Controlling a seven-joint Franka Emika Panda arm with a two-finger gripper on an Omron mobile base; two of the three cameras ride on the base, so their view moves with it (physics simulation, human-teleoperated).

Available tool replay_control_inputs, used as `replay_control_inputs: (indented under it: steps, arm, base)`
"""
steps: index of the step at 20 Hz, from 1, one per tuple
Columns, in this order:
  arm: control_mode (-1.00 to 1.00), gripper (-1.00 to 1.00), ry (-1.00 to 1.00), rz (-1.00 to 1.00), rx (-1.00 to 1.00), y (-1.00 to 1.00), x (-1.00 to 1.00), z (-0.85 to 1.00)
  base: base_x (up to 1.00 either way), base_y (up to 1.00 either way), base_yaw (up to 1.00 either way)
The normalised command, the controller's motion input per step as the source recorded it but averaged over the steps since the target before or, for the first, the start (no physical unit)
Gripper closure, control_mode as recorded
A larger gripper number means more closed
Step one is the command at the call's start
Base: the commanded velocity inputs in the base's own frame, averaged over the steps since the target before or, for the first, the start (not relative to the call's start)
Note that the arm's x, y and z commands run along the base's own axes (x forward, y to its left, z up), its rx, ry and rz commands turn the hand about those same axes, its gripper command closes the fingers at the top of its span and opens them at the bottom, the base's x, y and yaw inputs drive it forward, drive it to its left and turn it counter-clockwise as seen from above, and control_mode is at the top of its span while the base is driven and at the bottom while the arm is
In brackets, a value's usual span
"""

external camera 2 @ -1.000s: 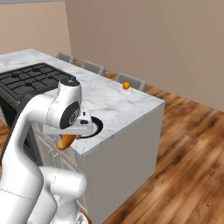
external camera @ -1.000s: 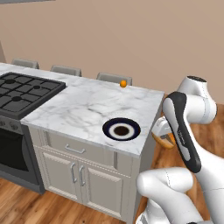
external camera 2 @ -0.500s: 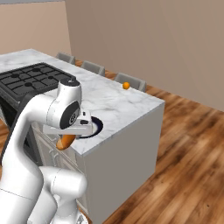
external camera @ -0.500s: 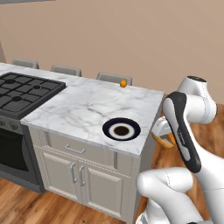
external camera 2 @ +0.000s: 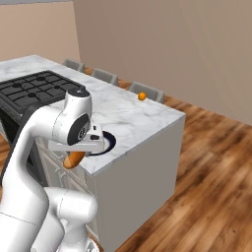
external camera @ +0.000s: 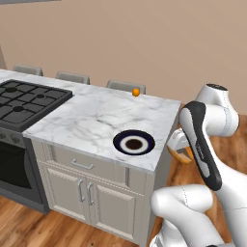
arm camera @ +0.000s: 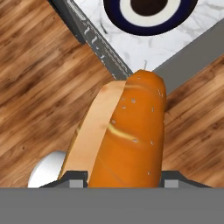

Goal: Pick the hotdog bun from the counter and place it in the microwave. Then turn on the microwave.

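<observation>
Gripper [external camera 2: 75, 156] is clamping the hotdog bun [arm camera: 127, 135], hanging off the counter [external camera: 96, 120] edge over wood floor [arm camera: 39, 87]; bun is sticking far past the fingertips. Risking a drop if it's clipping the counter corner just beside it during the swing; microwave isn't showing, so the carry is likely long.

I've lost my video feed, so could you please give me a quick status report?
End effector shut on hotdog bun. Bun off the counter, held beside its end. Nothing in the way.
</observation>
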Motion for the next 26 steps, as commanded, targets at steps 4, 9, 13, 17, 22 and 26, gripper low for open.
replay_control_inputs:
  steps: [4,9,13,17,22,26]
  arm:
    - [1.00,1.00,0.00,0.00,0.00,0.00,0.00,0.00]
    - [1.00,1.00,0.00,0.00,0.00,0.00,0.00,0.00]
    - [1.00,1.00,0.00,0.00,0.00,0.00,0.00,0.00]
    - [1.00,1.00,0.00,0.00,0.00,0.00,0.00,0.00]
    - [1.00,1.00,0.00,0.00,0.00,0.00,0.00,0.00]
    - [1.00,1.00,0.00,0.00,0.00,0.00,0.00,0.00]
  base:
    - [0.00,0.00,0.00]
    - [-0.19,-0.05,0.00]
    - [-0.45,-0.16,-0.03]
    - [-0.48,-0.17,-0.06]
    - [-0.43,-0.17,-0.04]
    - [-0.18,-0.19,-0.37]
